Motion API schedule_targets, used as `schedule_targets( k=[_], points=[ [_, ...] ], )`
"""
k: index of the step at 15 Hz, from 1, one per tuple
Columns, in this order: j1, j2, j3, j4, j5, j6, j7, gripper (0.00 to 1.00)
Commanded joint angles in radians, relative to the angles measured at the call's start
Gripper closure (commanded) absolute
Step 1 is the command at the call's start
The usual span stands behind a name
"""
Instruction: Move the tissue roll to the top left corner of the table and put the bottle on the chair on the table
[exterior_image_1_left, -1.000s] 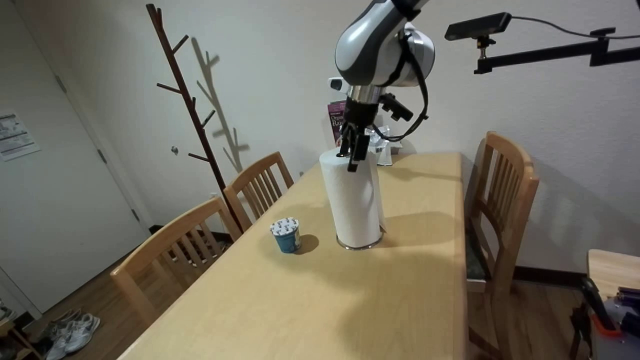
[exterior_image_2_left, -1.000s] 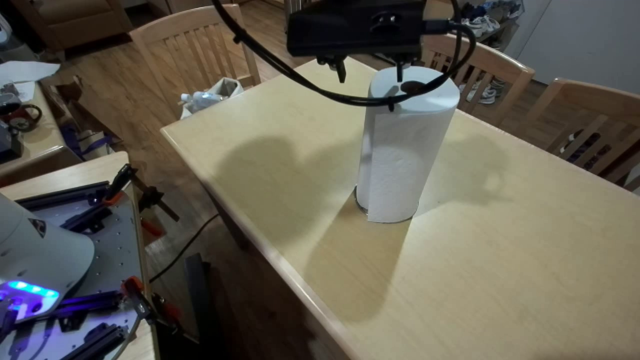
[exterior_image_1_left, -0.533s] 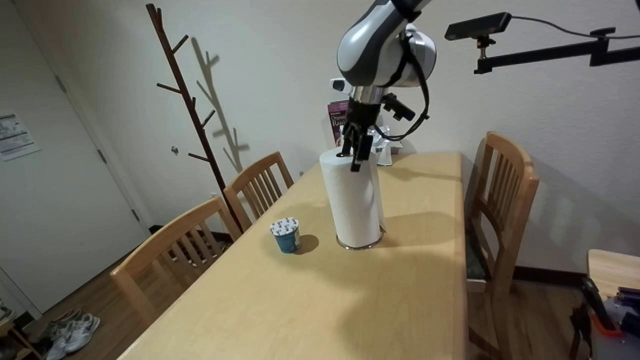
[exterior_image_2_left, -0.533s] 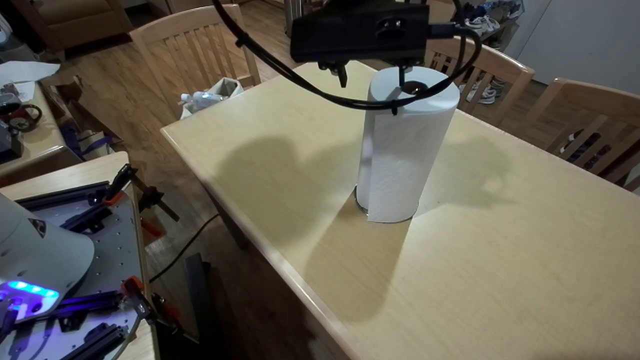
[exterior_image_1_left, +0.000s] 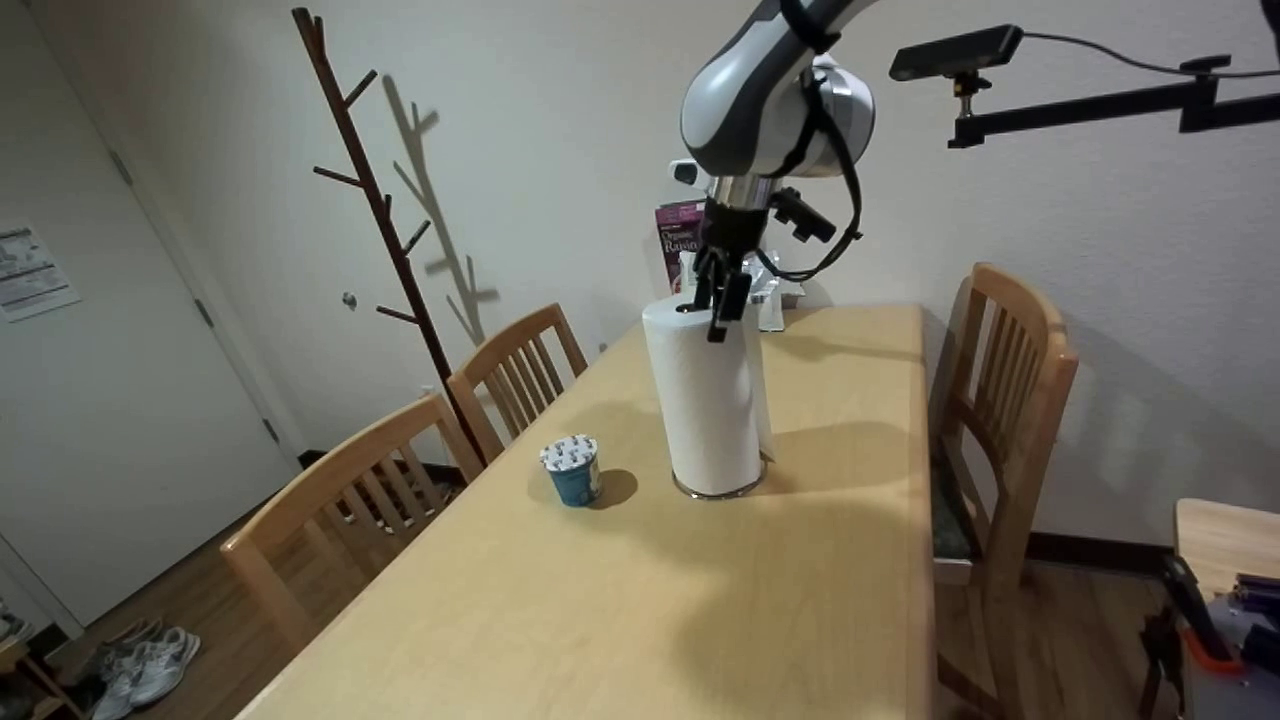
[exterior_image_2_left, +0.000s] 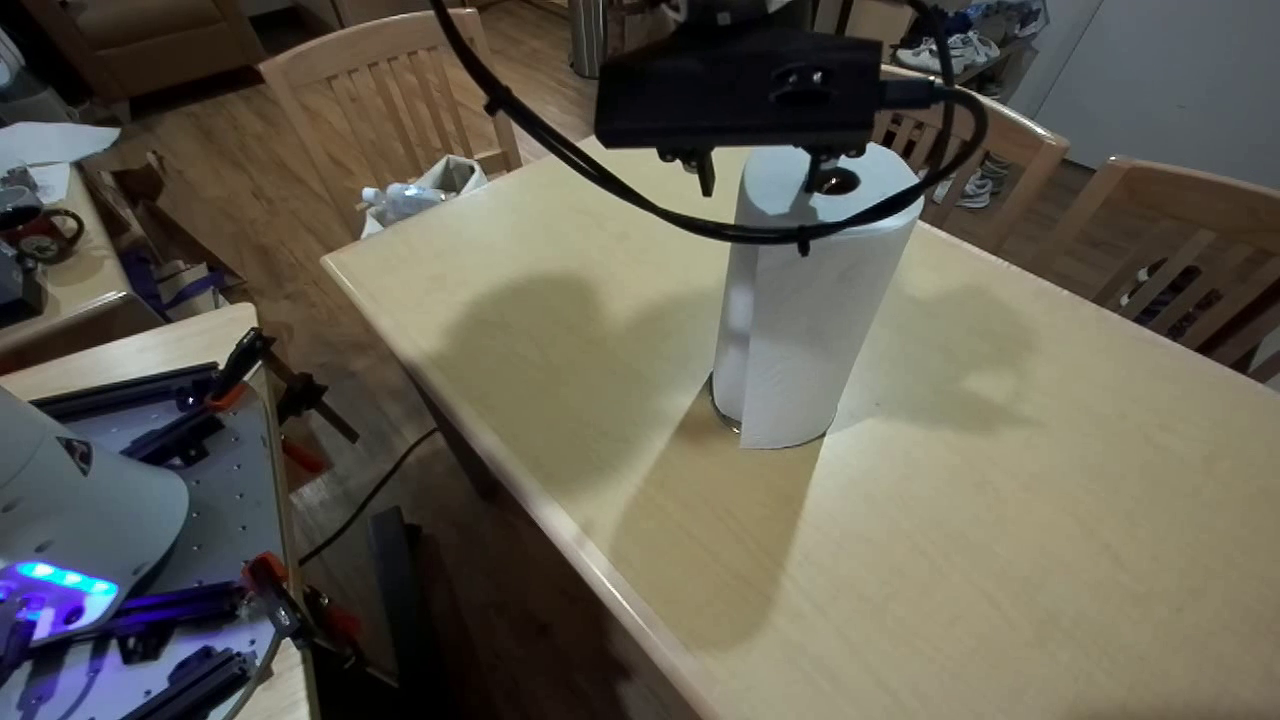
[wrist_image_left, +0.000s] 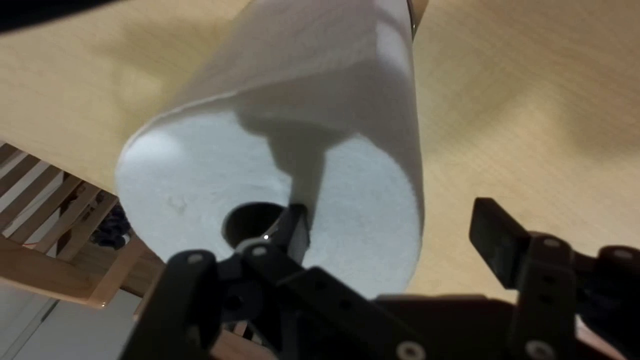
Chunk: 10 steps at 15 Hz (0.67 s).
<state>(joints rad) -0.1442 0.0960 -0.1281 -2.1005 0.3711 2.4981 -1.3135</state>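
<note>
White tissue roll (exterior_image_2_left: 795, 340) shifted slightly at top; fingers (wrist_image_left: 500, 245) narrower than earlier, yet wide.

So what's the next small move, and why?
Probably close the end effector gently on the paper towel roll: one finger is at the edge of the core hole, the other finger stands apart from the roll's outer side, so nothing looks gripped yet.

Place: a home, dining area, I judge | I am at a table (exterior_image_1_left: 620, 620) with slatted chairs (exterior_image_1_left: 507, 342) beside it | I see a coat stand (exterior_image_1_left: 387, 232) near the wall (exterior_image_1_left: 560, 150) | shoes (exterior_image_1_left: 160, 665) on the floor (exterior_image_1_left: 225, 605) near a door (exterior_image_1_left: 130, 430) | a mug (exterior_image_2_left: 42, 237) on a side table (exterior_image_2_left: 92, 262) | a tissue roll (exterior_image_1_left: 705, 420) upright
</note>
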Motion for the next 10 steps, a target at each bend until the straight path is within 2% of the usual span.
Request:
schedule_targets(
  k=[1,5,6,7,8,10],
  points=[
    [-0.017,0.027,0.013,0.023,-0.011,-0.034,-0.004,0.45],
    [-0.015,0.028,0.016,0.031,-0.015,-0.044,0.003,0.71],
    [-0.015,0.028,0.016,0.031,-0.016,-0.045,0.004,0.27],
    [-0.015,0.028,0.016,0.030,-0.017,-0.044,0.004,0.30],
    [-0.016,0.028,0.018,0.028,-0.010,-0.041,-0.003,0.28],
    [-0.016,0.030,0.019,0.024,-0.007,-0.027,-0.012,0.16]
  ],
)
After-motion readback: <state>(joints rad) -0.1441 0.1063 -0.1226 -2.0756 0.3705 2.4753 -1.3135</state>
